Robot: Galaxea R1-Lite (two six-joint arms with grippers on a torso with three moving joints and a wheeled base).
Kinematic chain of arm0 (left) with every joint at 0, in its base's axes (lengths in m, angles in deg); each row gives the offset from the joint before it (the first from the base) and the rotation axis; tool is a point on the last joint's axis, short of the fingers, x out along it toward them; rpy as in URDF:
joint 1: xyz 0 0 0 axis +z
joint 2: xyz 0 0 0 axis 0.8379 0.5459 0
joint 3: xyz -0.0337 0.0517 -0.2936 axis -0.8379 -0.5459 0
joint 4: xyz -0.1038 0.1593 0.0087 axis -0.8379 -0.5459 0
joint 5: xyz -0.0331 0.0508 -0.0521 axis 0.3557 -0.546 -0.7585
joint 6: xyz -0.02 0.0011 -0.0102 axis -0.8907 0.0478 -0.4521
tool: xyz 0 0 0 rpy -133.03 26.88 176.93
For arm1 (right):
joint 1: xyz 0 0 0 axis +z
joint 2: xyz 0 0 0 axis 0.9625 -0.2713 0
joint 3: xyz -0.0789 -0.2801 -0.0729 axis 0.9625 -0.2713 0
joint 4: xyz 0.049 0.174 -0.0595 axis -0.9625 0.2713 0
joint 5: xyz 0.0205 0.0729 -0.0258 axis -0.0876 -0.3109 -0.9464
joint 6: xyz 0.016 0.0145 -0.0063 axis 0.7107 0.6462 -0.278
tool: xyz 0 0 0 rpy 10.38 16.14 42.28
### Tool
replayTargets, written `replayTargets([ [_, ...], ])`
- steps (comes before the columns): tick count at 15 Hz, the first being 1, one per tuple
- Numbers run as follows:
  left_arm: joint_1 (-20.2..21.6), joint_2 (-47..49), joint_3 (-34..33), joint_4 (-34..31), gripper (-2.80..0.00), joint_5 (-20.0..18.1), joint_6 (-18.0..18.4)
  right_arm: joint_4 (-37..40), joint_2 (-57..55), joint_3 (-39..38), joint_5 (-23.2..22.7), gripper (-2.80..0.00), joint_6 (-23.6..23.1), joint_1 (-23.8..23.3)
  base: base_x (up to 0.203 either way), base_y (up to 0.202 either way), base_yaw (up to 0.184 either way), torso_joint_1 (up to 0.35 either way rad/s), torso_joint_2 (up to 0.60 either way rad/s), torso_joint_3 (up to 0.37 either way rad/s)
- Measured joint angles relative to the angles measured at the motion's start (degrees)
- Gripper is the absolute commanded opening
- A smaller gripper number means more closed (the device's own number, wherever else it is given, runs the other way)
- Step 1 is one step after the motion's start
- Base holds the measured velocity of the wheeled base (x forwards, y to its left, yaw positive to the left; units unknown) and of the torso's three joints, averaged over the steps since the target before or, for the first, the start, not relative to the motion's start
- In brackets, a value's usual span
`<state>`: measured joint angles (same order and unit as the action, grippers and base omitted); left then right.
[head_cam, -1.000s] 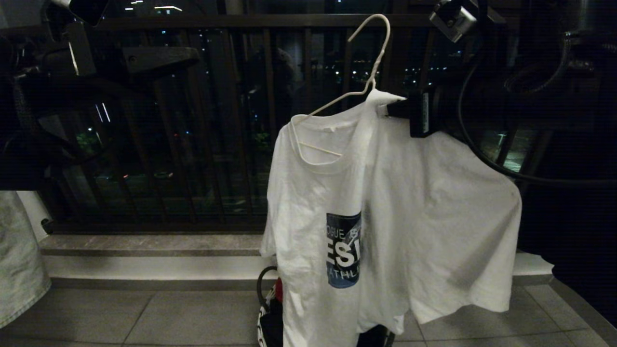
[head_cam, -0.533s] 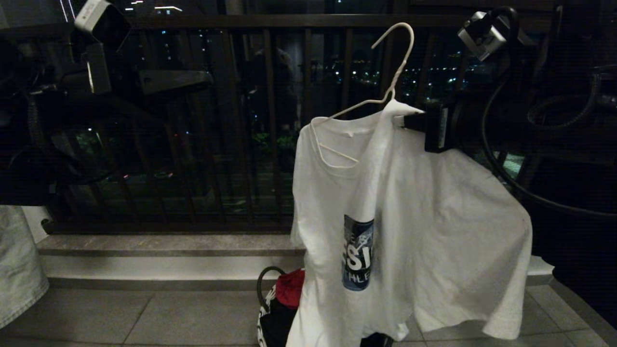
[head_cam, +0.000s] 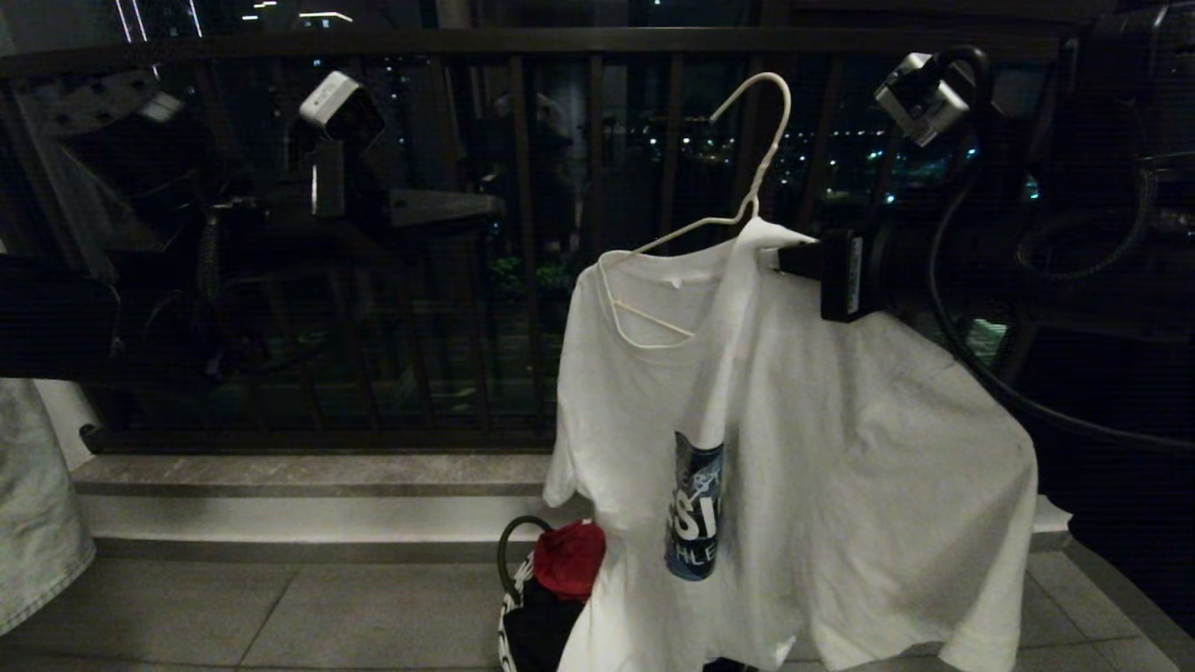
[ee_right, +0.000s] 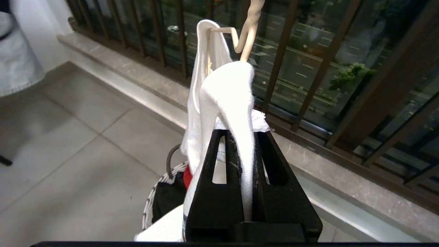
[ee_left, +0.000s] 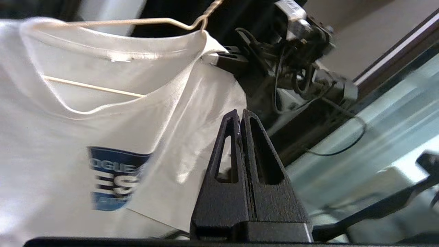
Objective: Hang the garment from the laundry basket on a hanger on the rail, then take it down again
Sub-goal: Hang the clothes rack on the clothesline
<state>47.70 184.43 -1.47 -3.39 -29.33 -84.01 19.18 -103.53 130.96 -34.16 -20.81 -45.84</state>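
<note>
Head view shows the garment hanging below the right gripper, which pinches its shoulder fabric together with the hanger wire. No rail is visible, so whether this is the way up or down cannot be told; the next move probably needs the left gripper, pressed together and empty, beside the collar. Below the garment, the laundry basket holds red and black clothes.

The T-shirt, white with a dark blue chest print, hangs creased on the hanger, a thin white wire one held tilted in mid-air. The basket sits on the floor below, left of the hem.
</note>
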Motion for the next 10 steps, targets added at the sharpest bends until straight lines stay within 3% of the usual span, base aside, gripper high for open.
replayTargets([
  [4,-1.03,0.61,4.03,-9.05,-2.80,3.86,-0.02,0.05,0.09,-0.69,0.08,-2.80,-0.11,0.71,0.000,0.000,0.000,0.011,-0.07,-0.061],
  [6,-1.44,-0.07,6.59,-15.79,-2.80,7.29,0.02,-0.04,0.27,-0.85,0.08,-2.80,-0.08,0.82,-0.001,-0.027,0.064,0.042,-0.16,-0.305],
  [10,-2.39,-0.82,10.40,-24.32,-2.80,15.11,0.35,-0.33,0.38,-0.89,0.03,-2.80,-0.08,0.96,0.001,-0.009,0.124,0.090,-0.51,-0.332],
])
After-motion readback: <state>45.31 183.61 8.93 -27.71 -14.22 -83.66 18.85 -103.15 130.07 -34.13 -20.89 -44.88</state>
